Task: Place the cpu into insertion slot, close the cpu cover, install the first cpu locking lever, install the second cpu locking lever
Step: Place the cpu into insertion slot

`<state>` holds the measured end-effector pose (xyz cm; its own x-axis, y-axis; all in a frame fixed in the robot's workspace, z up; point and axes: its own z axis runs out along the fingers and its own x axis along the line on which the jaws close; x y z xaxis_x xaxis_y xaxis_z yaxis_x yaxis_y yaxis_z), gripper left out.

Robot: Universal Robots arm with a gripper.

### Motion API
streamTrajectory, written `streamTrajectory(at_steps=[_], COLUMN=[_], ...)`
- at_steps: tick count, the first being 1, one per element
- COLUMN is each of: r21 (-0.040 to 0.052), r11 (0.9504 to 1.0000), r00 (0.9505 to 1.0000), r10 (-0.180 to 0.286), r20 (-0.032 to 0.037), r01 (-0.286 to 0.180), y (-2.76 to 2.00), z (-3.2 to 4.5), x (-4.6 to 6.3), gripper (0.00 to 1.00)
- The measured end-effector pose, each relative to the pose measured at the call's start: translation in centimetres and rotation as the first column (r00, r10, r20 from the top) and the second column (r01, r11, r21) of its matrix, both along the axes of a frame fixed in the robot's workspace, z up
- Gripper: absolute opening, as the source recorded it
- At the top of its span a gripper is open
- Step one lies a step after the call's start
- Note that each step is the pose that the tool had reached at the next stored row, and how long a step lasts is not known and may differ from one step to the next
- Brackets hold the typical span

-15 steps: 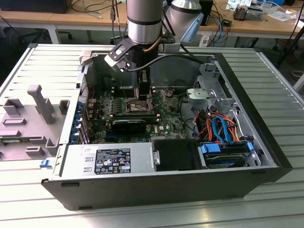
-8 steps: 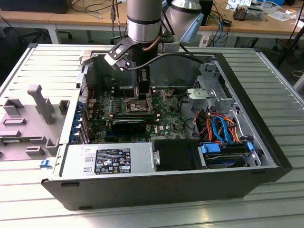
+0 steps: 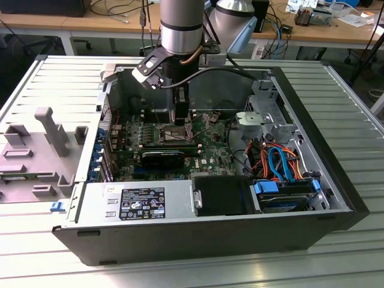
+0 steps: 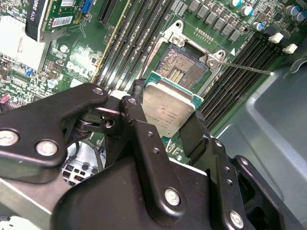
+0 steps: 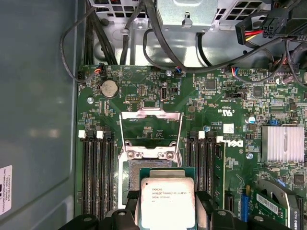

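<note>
we see our gripper (image 4: 165,112) clamped on the chip (image 5: 167,201) by its edges, over the open socket (image 4: 184,64), cover (image 5: 151,114) raised.

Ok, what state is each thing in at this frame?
cpu, gripped, held clear of the socket, not seated
gripper, jaws shut on the cpu
cover, swung open
socket, empty, contacts bare
lever, unlatched, sticking out
case, open, lying on its side
</note>
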<state>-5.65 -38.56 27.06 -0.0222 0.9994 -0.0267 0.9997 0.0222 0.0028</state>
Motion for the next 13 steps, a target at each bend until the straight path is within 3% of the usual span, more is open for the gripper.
streamTrajectory(at_steps=[13], r21=[0.0000], r11=[1.0000], r00=[1.0000], r10=[0.000], r20=[0.0000], r01=[0.000], y=[0.38], z=[-0.25], x=[-0.02], gripper=[0.54])
